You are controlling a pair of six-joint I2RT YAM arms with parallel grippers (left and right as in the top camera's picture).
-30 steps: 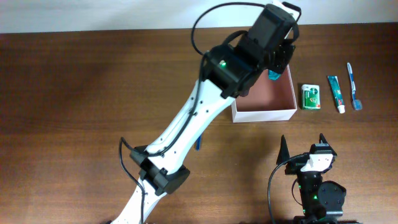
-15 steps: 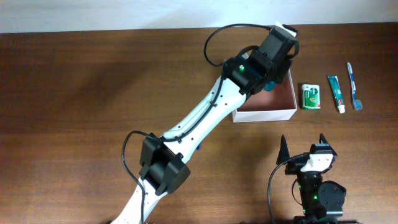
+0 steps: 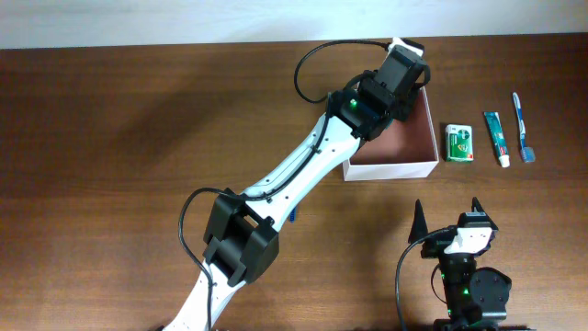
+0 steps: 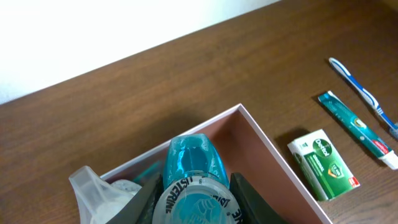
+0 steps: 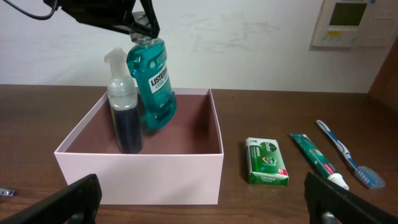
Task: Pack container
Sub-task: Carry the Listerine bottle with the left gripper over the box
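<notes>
The container [image 3: 390, 169], a square white-walled box with a reddish-brown inside, stands at the back right and also shows in the right wrist view [image 5: 137, 177]. My left gripper [image 4: 196, 200] is shut on the cap of a teal Listerine bottle [image 5: 152, 81], which hangs slightly tilted inside the box, next to an upright dark pump bottle [image 5: 124, 109]. In the overhead view the left wrist [image 3: 400, 78] hides both bottles. My right gripper [image 3: 447, 216] is open and empty near the table's front edge, in front of the box.
A green Dettol soap box [image 3: 458, 143], a toothpaste tube [image 3: 496, 138] and a blue toothbrush [image 3: 522, 127] lie in a row right of the container. A small blue object [image 3: 292, 213] lies under the left arm. A wall runs behind the table.
My left gripper has moved down and slightly left over the container with the teal bottle, which its wrist now hides in the overhead view. The right arm has not moved.
</notes>
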